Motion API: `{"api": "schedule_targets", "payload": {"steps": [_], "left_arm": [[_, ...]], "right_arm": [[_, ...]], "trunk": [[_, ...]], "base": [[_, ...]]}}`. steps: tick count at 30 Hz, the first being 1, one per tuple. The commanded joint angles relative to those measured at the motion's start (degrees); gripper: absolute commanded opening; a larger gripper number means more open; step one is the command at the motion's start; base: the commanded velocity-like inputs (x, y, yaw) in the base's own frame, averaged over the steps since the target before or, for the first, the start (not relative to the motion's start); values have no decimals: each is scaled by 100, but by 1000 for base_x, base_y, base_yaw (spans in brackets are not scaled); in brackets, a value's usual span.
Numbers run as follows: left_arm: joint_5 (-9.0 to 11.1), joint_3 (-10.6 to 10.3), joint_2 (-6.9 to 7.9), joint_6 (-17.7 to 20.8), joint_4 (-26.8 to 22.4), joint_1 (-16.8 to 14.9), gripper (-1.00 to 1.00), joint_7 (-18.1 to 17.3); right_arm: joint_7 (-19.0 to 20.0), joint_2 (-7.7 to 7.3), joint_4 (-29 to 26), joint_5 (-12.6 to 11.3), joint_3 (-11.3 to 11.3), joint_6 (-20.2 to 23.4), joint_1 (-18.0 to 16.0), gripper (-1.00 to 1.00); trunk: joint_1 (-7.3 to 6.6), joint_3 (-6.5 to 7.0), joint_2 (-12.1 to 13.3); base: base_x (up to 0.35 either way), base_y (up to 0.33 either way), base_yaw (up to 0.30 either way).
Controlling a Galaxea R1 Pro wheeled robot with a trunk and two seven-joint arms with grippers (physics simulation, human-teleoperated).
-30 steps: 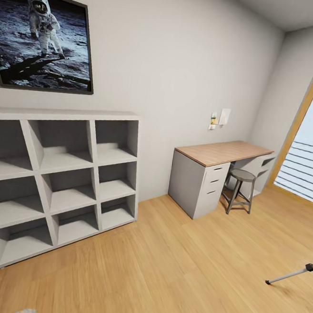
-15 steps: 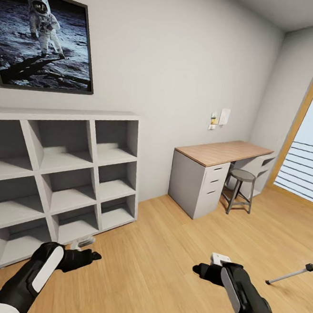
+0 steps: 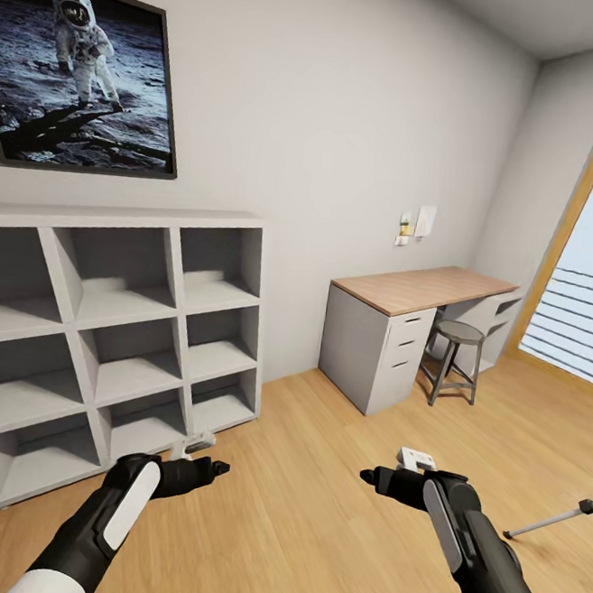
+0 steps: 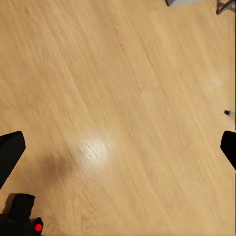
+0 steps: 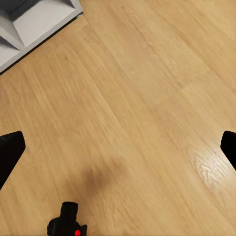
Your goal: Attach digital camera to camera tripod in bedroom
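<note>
A small black digital camera (image 4: pixel 20 222) with a red button lies on the wood floor, seen at the edge of the left wrist view and again in the right wrist view as the same digital camera (image 5: pixel 67 225). One slim silver leg of the camera tripod (image 3: pixel 550 520) reaches in at the head view's right edge; the rest of it is out of view. My left gripper (image 3: pixel 211 466) and right gripper (image 3: pixel 373 476) both hover above the floor, pointing down. In each wrist view the fingers (image 4: pixel 10 152) (image 5: pixel 10 150) stand far apart with only floor between them.
A grey cube shelf unit (image 3: pixel 112 333) stands against the left wall under an astronaut picture. A wood-topped desk (image 3: pixel 424 291) with a round stool (image 3: pixel 458 335) sits at the back right, beside a tall window (image 3: pixel 586 306). Wood floor lies between.
Both arms have risen from the bottom of the head view and stretched forward over the floor. The room and the tripod leg have not shifted.
</note>
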Motion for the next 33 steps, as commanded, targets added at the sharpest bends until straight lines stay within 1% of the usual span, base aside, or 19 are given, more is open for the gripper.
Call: {"api": "schedule_targets", "payload": {"steps": [1,6,9,11,15,33], "left_arm": [[-2,-8,-76,20,-4,-3,100,11],[-29,-15,-164,18,-13,-5,100,74],[-36,-19,-196,21,-20,-4,100,188],[-39,-21,-212,23,-38,-5,100,332],[-23,-17,-216,41,-100,-6,100,522],[-2,-32,-192,39,-117,-7,100,530]], "right_arm": [[48,2,-6,37,-6,27,-4,100],[45,8,-13,48,-4,48,-4,100],[45,8,-23,57,-8,111,-4,100],[44,8,-39,62,-7,191,-4,100],[41,33,-34,67,-7,287,-4,100],[38,61,-9,38,-12,282,-4,100]], "trunk": [[0,-6,-4],[0,-6,-4],[0,-6,-4],[0,-6,-4],[88,-78,-164],[483,-401,-886]], "base": [[0,0,0],[0,0,0],[0,0,0],[0,0,0],[0,0,0],[0,0,0]]}}
